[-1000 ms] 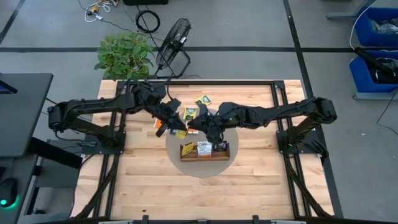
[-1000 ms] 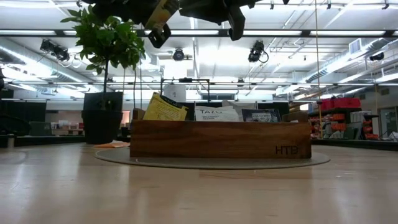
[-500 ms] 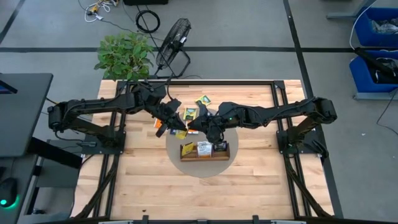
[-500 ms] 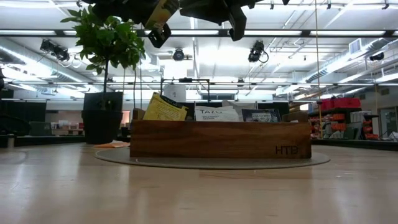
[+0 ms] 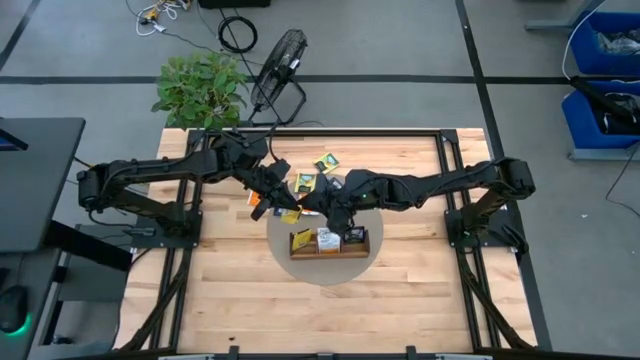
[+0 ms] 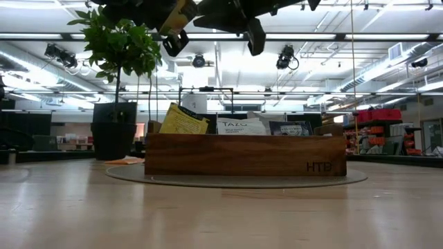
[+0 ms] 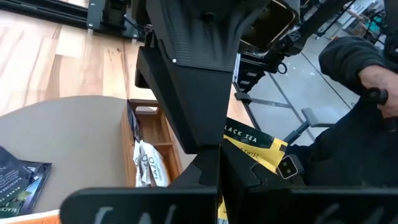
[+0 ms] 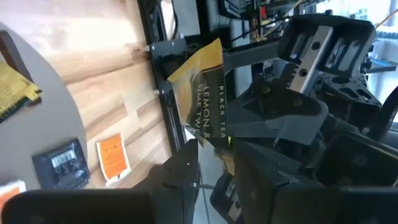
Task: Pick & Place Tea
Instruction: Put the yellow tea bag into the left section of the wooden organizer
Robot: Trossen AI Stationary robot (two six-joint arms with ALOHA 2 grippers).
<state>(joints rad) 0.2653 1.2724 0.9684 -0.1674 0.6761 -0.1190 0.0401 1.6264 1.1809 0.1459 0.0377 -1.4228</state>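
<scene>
My left gripper (image 7: 217,158) is shut on a yellow tea packet (image 8: 199,93), high above the grey round mat (image 5: 372,262). My right gripper (image 8: 214,152) faces it with its fingers apart. The packet's lower end reaches down between them, and I cannot tell if they touch it. Below stands the long wooden tray (image 6: 246,154) with a yellow (image 6: 181,121), a white (image 6: 241,126) and a dark packet (image 6: 289,128) upright in its compartments. More tea lies flat on the mat: a yellow one (image 8: 15,93), a dark blue one (image 8: 59,163) and an orange one (image 8: 112,155). My left gripper pinches the yellow packet between its two shut fingers at one side edge (image 8: 227,121). The rest of the packet sticks out beside the fingers (image 7: 249,142). The packet stands on edge, lifted clear of the mat and the tray.
A potted plant (image 5: 200,88) and a fan (image 5: 278,65) stand beyond the table's far left corner. A person's sleeve and hand (image 7: 364,62) show in the room beyond the table. Bare wood lies near the front edge (image 5: 320,310).
My right gripper has sunk a little and come closer to the left gripper and its yellow packet, rolling somewhat as it went. The left gripper and the packet have kept still.
</scene>
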